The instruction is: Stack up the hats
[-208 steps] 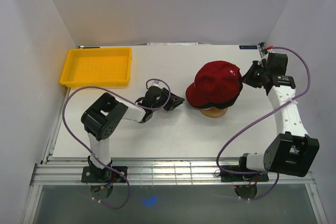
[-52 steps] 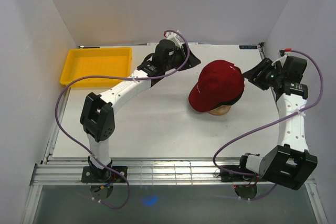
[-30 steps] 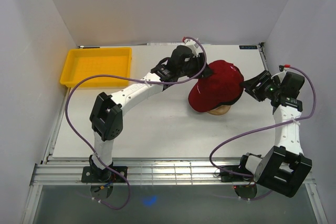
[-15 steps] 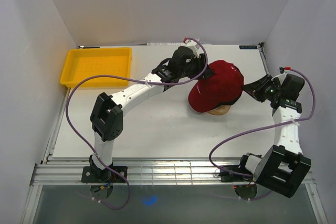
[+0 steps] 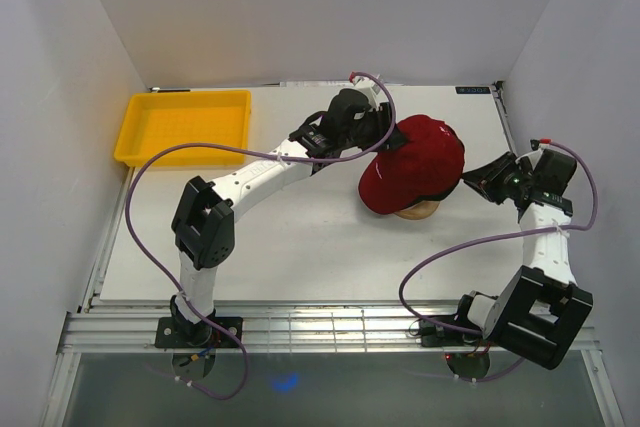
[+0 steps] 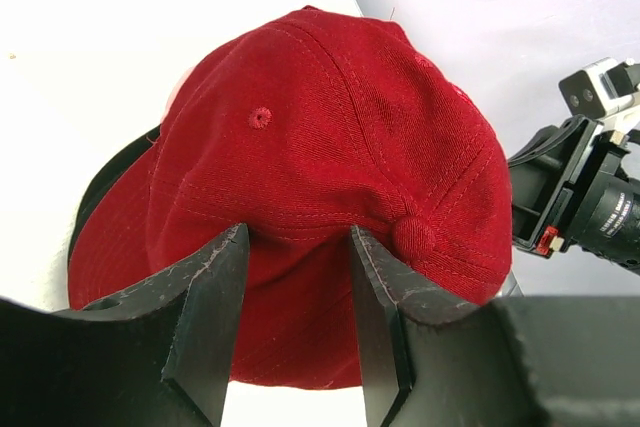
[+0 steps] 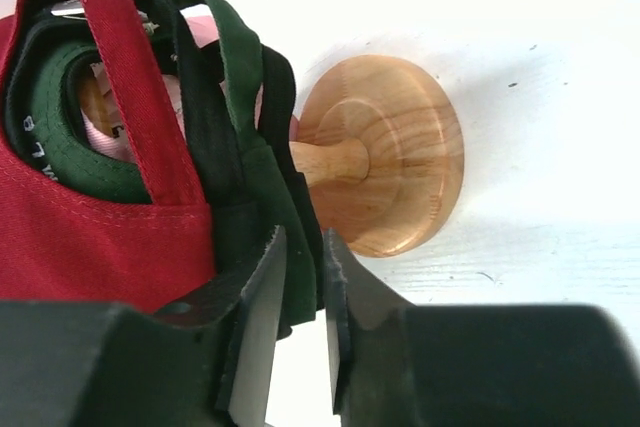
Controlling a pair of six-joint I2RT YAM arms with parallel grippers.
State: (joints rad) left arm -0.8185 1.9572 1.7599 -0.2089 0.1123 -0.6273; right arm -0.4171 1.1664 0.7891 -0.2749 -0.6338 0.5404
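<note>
Right gripper [image 7: 301, 252] around green cap's [image 7: 248, 112] rear

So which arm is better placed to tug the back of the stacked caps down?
Probably the right. The right fingers stand slightly apart around the dark back straps beneath the red cap, close beside the wooden stand. The left fingers stand open against the red crown.
</note>
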